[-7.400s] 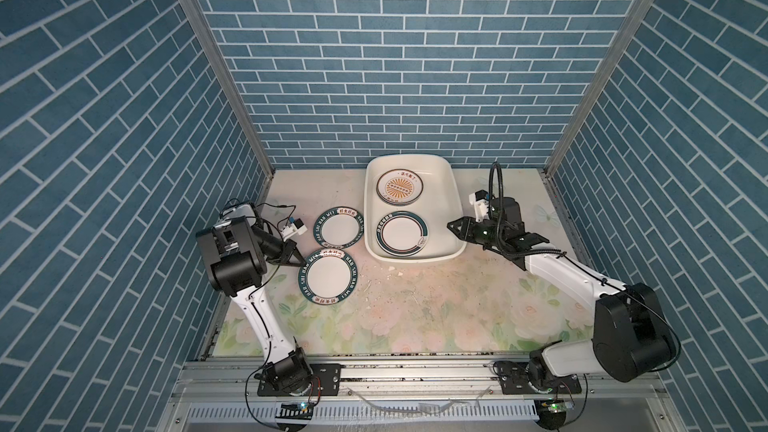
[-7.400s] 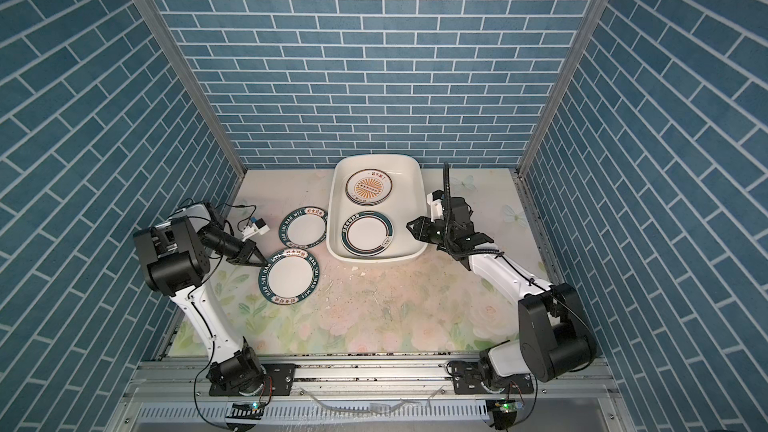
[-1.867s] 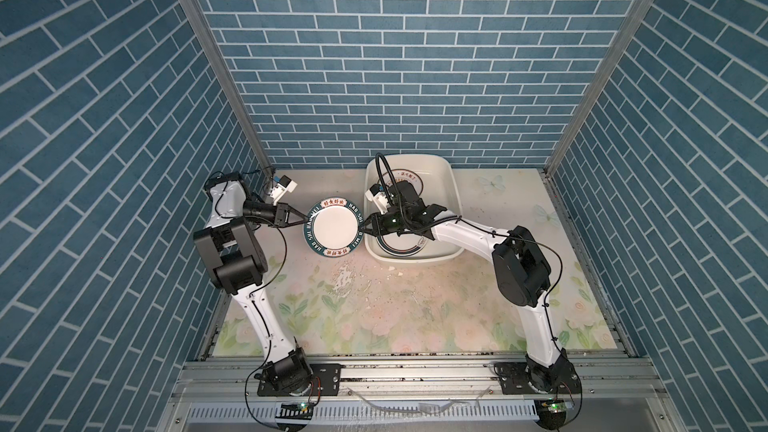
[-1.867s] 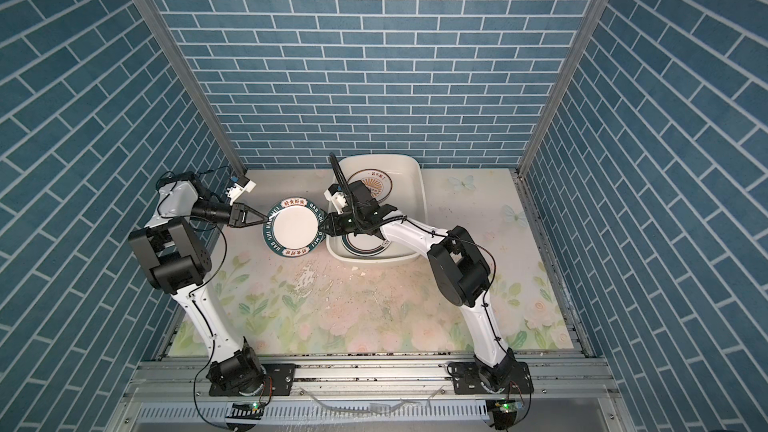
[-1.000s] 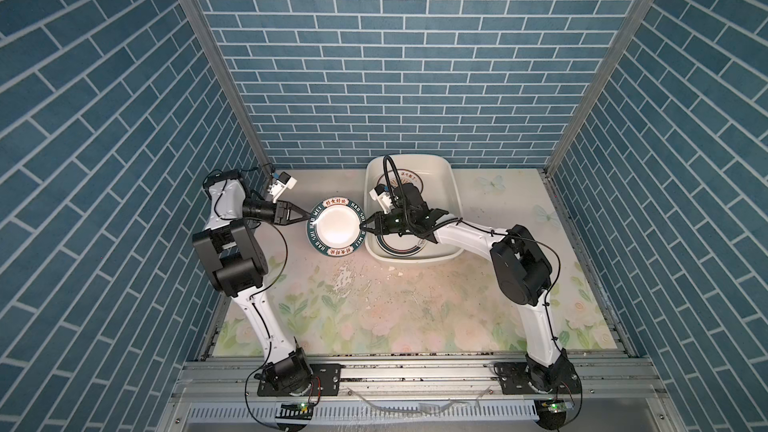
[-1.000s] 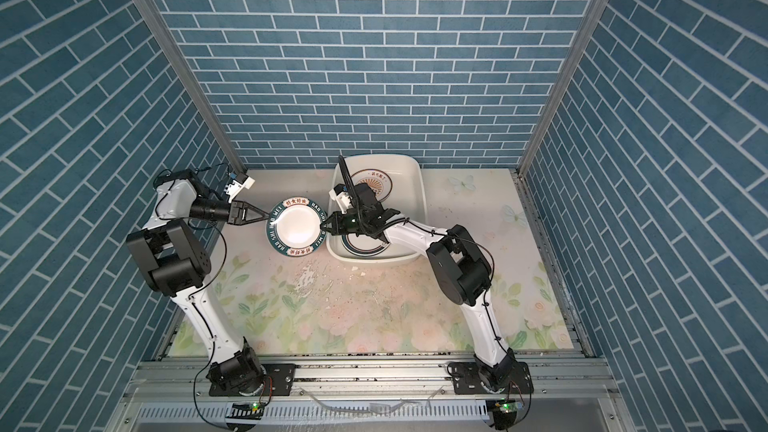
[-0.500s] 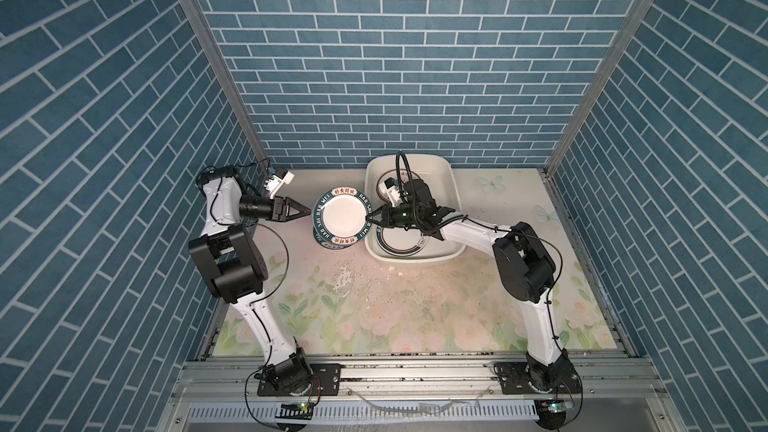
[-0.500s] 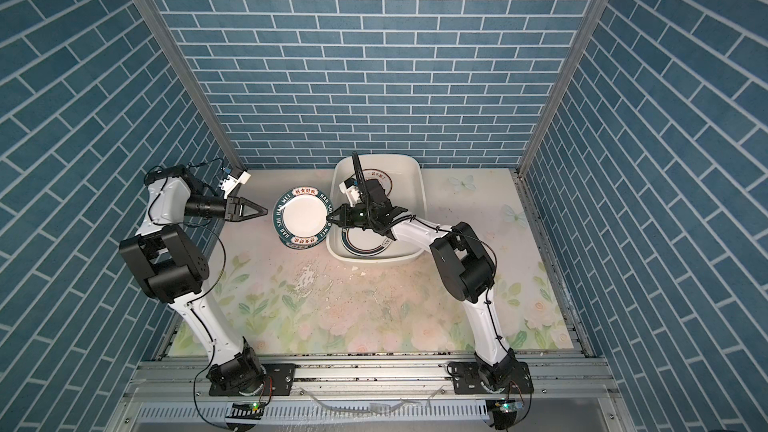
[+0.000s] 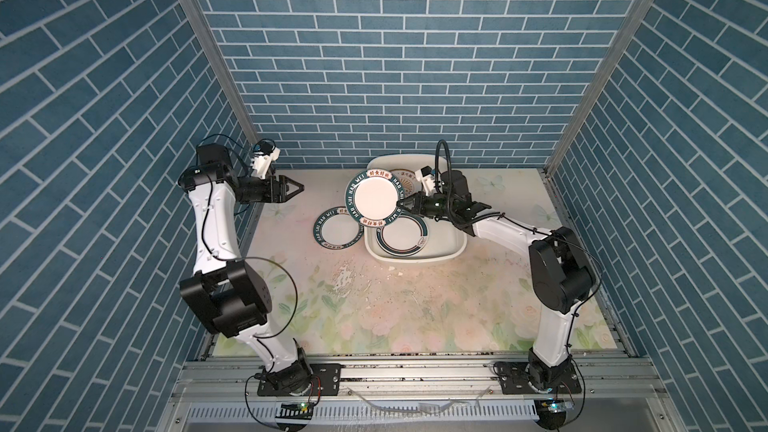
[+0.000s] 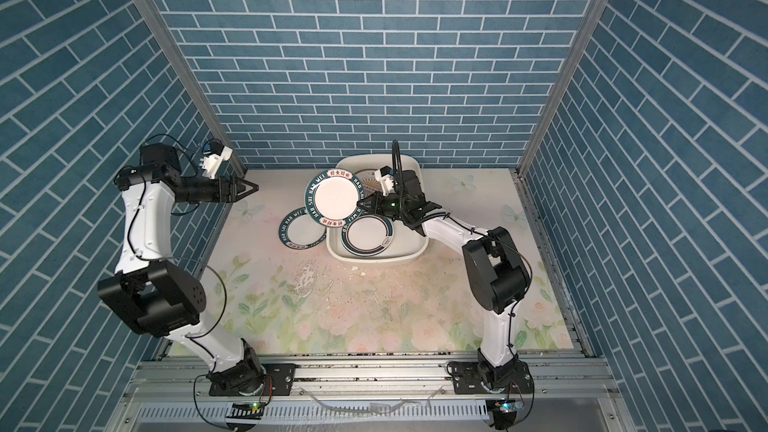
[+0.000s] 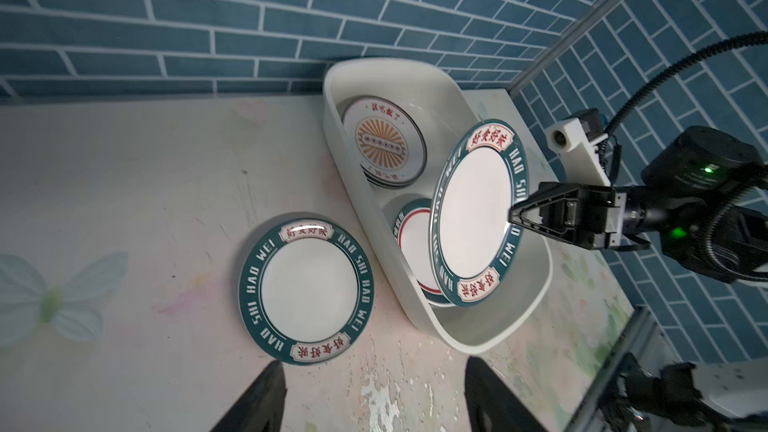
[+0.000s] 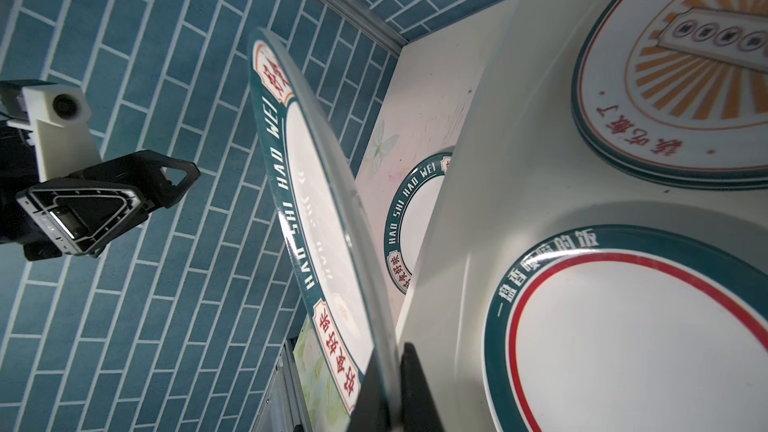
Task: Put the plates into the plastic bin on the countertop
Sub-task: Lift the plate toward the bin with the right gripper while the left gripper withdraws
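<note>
Plates [image 9: 401, 233] update. Top view: right gripper [image 9: 401, 204] clamped on the held plate [image 9: 374, 198], tilted over the edge of the plastic bin [image 9: 446, 243]. Left wrist: left gripper [image 11: 374, 398] open and empty, last plate [image 11: 306, 290] on the countertop [image 11: 124, 184] beside the bin. Right wrist: rim pinched. Next up, probably lowering it in.

plate [image 9: 334, 234] left of bin [image 9: 411, 258] | plates [image 9: 401, 236] in bin | tilted plate [image 9: 374, 197] above bin

The left arm stands tall from its base with the forearm level. The left end effector [image 9: 300, 189] points toward the middle, jaws parted and empty (its wrist view shows both fingers well apart). The right arm reaches low and forward, and the right end effector [image 9: 402, 204] is pinched on the rim of a teal-rimmed plate [image 9: 373, 196], which it holds tilted.
</note>
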### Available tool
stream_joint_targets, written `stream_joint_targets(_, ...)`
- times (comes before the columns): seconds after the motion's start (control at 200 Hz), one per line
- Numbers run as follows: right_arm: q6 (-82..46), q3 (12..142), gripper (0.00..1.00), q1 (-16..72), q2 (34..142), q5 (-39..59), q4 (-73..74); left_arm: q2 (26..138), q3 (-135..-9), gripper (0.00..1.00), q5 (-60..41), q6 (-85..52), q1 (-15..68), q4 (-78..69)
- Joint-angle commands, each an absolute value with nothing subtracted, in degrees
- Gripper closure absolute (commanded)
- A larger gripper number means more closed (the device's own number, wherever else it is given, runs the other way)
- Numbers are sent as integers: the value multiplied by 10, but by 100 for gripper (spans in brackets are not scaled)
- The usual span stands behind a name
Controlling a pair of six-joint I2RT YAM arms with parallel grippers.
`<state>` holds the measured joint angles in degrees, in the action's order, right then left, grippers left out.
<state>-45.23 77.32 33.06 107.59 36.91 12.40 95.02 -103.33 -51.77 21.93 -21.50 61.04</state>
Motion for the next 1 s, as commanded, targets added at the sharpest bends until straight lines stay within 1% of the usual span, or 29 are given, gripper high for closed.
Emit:
stream_joint_targets(0.0, -459, 753, 100, 312, 1027, 388, 137, 893, -991, 22, -411, 128, -174, 490)
stream_joint_targets(0.075, -456, 741, 100, 300, 1015, 399, 119, 854, -959, 17, -337, 110, -143, 455)
stream_joint_targets(0.135, -450, 729, 100, 291, 1003, 402, 104, 830, -939, 12, -301, 97, -122, 431)
stream_joint_targets(0.385, -415, 704, 100, 268, 971, 391, 29, 784, -878, 6, -228, 57, -63, 400)
stream_joint_targets(0.5, -411, 697, 100, 261, 966, 390, 12, 766, -843, 6, -238, 7, -61, 365)
stream_joint_targets(0.685, -392, 693, 100, 253, 955, 381, -22, 740, -797, 6, -265, -27, -57, 334)
stream_joint_targets(0.92, -361, 703, 100, 244, 952, 369, -67, 692, -753, 7, -347, -11, -57, 304)
stream_joint_targets(0.995, -345, 715, 100, 243, 959, 367, -91, 681, -757, 8, -373, 1, -57, 309)
